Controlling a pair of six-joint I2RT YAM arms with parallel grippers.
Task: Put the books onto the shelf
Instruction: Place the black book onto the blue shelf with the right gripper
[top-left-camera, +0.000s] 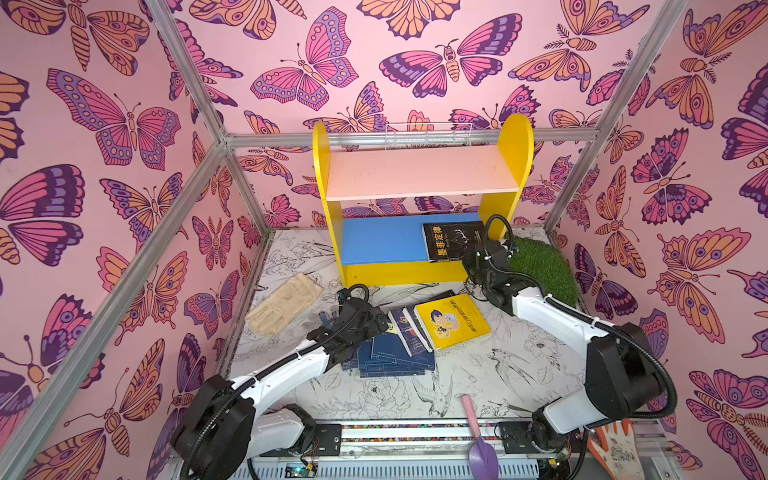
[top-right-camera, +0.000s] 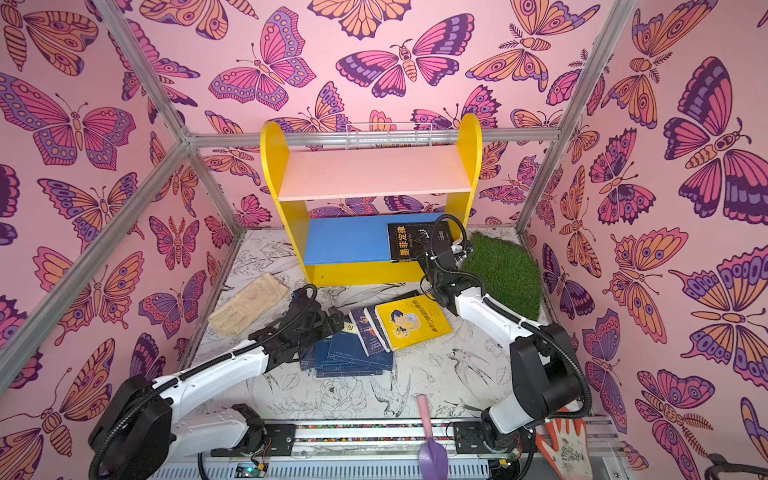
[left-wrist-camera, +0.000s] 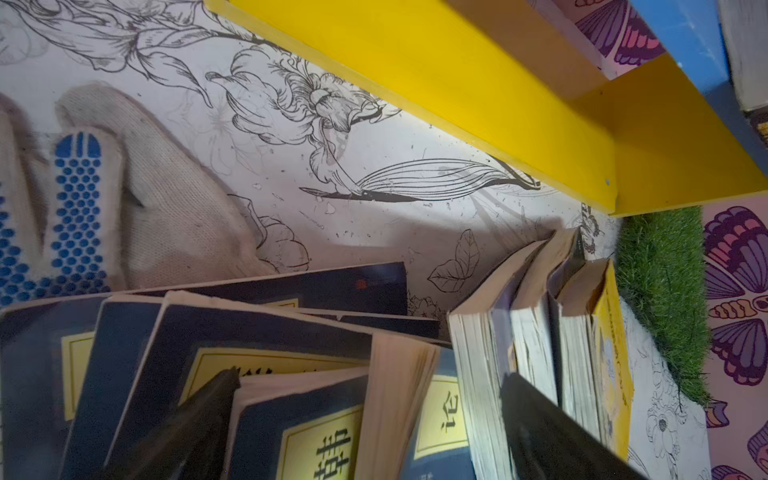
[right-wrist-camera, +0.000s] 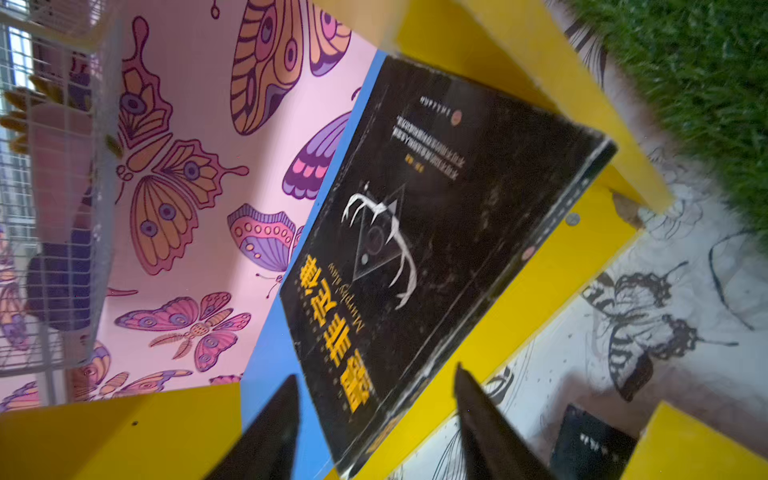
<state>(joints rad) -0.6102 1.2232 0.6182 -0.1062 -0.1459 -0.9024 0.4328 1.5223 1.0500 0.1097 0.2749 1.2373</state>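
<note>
The black book carries the large yellow title 墨菲定律 on its cover, with "Murphy's Law" in thin script beside it; its smaller white lines are too blurred to read. One navy book shows what looks like 韓 on its yellow label. A second navy book shows 论. Print on the yellow book is too small to read.

Yellow-sided 2-tier board shelf: smooth, matt painted wood. Black paperback book: scuffed, faintly glossy card cover. Green turf mat: rough synthetic pile. Beige knitted glove: coarse cloth. Silver frame bars: brushed metal.
</note>
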